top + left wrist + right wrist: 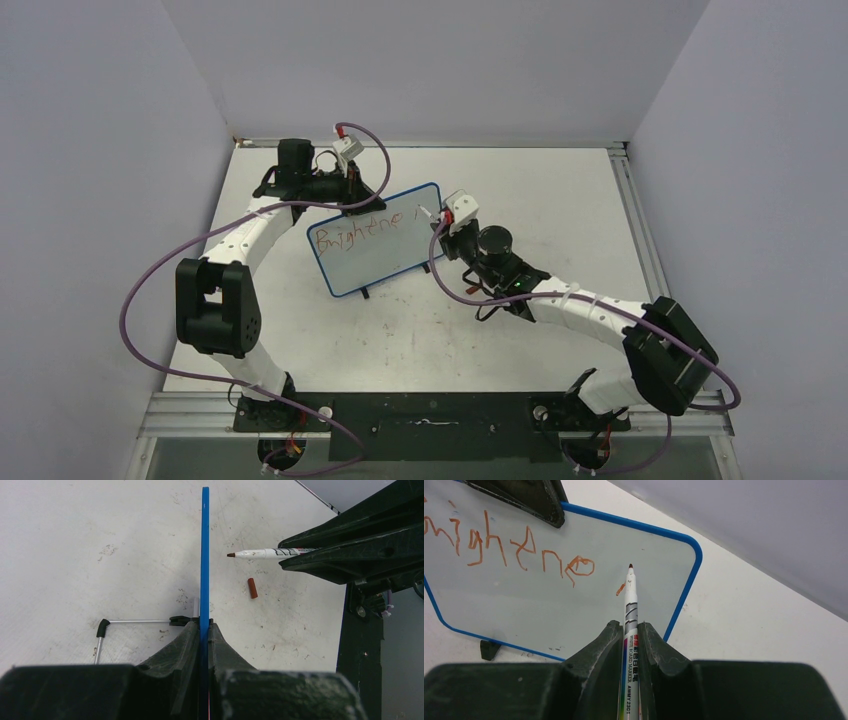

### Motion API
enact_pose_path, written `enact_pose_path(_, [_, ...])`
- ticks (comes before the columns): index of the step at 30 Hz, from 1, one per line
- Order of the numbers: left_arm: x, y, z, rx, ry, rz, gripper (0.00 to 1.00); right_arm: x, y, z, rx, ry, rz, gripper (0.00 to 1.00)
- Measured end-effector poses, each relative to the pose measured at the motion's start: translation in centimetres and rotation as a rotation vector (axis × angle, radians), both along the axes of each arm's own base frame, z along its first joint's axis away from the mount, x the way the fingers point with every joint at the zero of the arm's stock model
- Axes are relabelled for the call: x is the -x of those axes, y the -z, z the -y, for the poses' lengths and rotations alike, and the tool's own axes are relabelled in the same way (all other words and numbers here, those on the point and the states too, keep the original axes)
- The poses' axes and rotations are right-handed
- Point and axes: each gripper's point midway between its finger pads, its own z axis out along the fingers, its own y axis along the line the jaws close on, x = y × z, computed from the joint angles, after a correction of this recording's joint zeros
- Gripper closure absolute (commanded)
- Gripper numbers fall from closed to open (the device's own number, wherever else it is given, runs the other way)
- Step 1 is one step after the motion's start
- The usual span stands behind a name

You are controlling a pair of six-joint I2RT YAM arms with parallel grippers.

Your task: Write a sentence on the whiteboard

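Note:
The whiteboard (375,262), white with a thin blue frame, stands tilted near the table's middle. The sentence (356,231) is one line of red lettering reading roughly "Brightene", followed by a short stroke (620,588). My left gripper (353,203) is shut on the board's top edge, seen edge-on in the left wrist view (205,555). My right gripper (630,627) is shut on a white marker (630,600). The marker's red tip (230,555) is a little off the board's face, just right of the lettering (524,550).
A red marker cap (252,588) lies on the tabletop in front of the board. The board's wire stand with black feet (135,622) rests behind it. Grey walls close in the table; a metal rail (635,220) runs along its right edge.

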Motion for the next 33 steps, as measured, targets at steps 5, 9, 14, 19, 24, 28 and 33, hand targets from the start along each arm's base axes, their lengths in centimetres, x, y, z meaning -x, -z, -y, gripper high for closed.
enact_pose_path(5, [0.0, 0.0, 0.0, 0.000, 0.000, -0.001, 1.00, -0.5, -0.7, -0.2, -0.001, 0.008, 0.018, 0.95])
enact_pose_path(9, [0.0, 0.0, 0.0, 0.000, 0.000, -0.001, 1.00, -0.9, -0.3, -0.5, 0.009, 0.011, 0.017, 0.95])
enact_pose_path(14, [0.0, 0.0, 0.0, 0.000, 0.000, 0.000, 1.00, -1.1, 0.5, -0.6, 0.023, 0.011, 0.005, 0.95])
enact_pose_path(19, [0.0, 0.0, 0.0, 0.000, 0.001, -0.001, 1.00, -1.2, 1.1, -0.7, 0.033, 0.014, -0.005, 0.95])
enact_pose_path(24, [-0.1, 0.1, 0.0, -0.003, -0.004, 0.001, 1.00, -1.4, 1.4, -0.8, 0.038, 0.018, -0.009, 0.95])
enact_pose_path(28, [-0.1, 0.1, 0.0, -0.003, -0.004, 0.000, 1.00, -1.4, 1.3, -0.8, 0.036, 0.018, -0.006, 0.95])
enact_pose_path(33, [0.0, 0.1, 0.0, -0.003, -0.004, -0.001, 1.00, -0.9, 0.6, -0.6, 0.019, 0.026, 0.013, 0.95])
